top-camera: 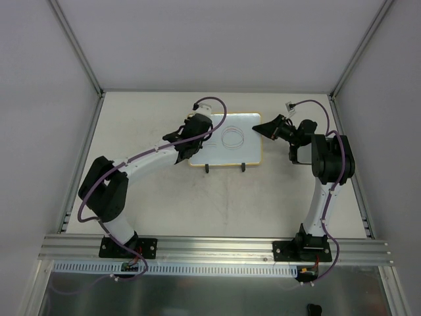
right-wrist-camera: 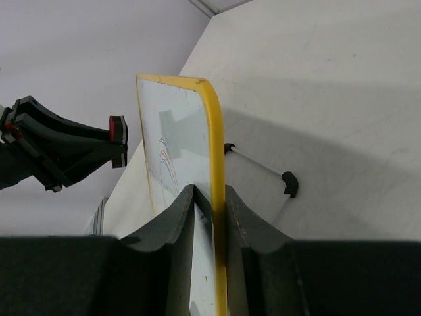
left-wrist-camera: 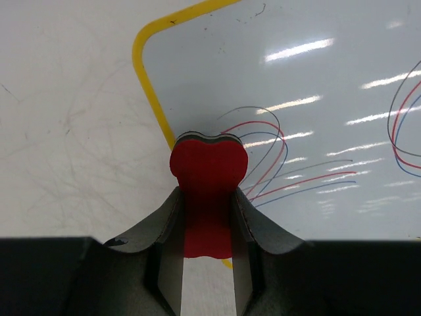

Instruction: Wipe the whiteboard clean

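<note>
The whiteboard has a yellow frame and stands tilted on two black feet in the middle of the table. Grey, red and blue curved scribbles mark its surface. My left gripper is shut on a red bone-shaped eraser, whose end is held clear of the board near its left edge, beside the scribbles. From above, this gripper sits over the board's left part. My right gripper is shut on the board's yellow right edge; it also shows from above.
The pale scuffed tabletop is fenced by white walls and aluminium posts. An aluminium rail runs along the near edge with both arm bases. A thin metal stand rod joins the board's feet behind it.
</note>
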You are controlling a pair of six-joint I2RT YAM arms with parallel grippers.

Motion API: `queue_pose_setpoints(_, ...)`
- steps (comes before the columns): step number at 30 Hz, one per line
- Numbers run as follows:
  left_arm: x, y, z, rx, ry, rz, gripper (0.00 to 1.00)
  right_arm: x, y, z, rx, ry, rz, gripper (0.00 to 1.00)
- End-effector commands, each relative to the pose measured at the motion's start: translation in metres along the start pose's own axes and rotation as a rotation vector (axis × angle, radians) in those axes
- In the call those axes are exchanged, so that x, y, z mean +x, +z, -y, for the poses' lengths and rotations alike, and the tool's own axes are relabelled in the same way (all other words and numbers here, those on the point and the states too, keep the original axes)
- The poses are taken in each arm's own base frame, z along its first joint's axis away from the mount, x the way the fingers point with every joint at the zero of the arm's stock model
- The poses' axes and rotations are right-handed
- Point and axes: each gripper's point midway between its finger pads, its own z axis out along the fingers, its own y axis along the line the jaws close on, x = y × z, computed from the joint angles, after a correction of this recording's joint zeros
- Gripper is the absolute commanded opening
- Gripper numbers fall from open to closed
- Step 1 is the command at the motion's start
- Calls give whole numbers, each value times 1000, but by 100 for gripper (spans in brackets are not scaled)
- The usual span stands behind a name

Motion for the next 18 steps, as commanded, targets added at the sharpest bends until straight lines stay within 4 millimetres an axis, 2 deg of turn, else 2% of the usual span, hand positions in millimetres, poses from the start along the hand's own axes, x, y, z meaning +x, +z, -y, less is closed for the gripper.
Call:
queue_pose_setpoints(1,-44,6,-8,3,-62,116,0,-22,5,-20,-77,-207,88,0)
queue_pose_setpoints(7,-50,17,-12,-3,-21,118,0,-22,5,-20,-77,-207,88,0)
queue_pose_setpoints(18,-52,30,-4,77,-5,140,0,-21,4,-21,-80,-210,84,0)
